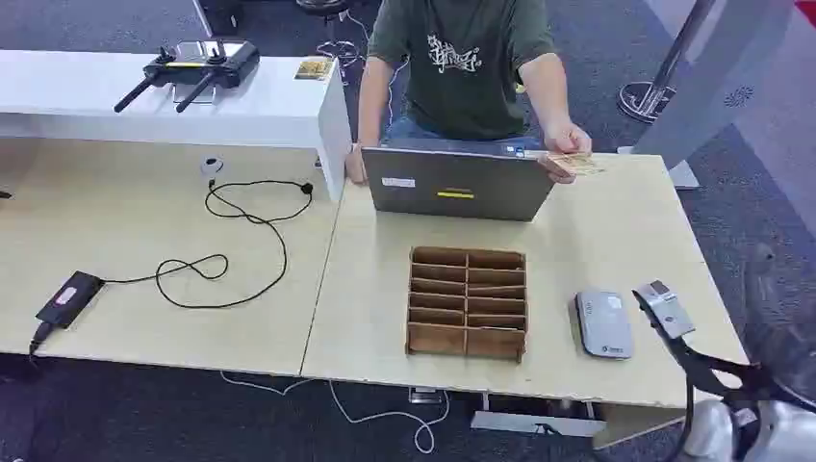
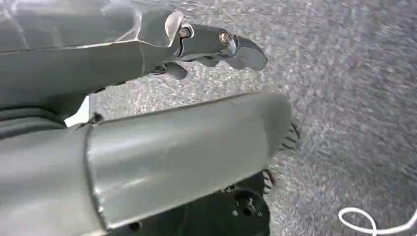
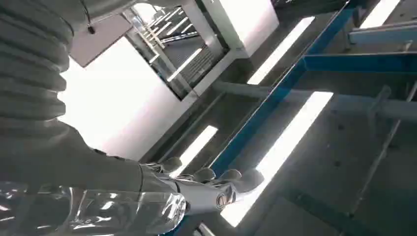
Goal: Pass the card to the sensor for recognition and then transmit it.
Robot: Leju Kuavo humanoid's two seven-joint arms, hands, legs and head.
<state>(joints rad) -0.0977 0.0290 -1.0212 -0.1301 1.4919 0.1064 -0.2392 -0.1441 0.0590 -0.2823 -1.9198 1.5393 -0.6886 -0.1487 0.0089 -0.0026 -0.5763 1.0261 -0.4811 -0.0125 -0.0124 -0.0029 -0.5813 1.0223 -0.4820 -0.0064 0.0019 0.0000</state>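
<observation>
Two robot hands are visible, neither holding anything. Nearest, the right hand [image 1: 666, 310] rises over the table's [image 1: 616, 231] near right corner; in its wrist view the right hand [image 3: 196, 189] has its fingers stretched out together toward ceiling lights. The left hand [image 2: 162, 98] hangs over grey carpet, its fingers [image 2: 231, 46] lightly curled and apart. Just beside the right hand lies a grey card sensor [image 1: 603, 324], close to the near edge. Left of it stands a wooden slotted rack [image 1: 468, 303], bare tabletop around it. Farther back, an open laptop [image 1: 456, 183] stands at the far edge. Behind it, a person's hand [image 1: 565, 144] holds the card [image 1: 580, 165] over the table's far right side.
</observation>
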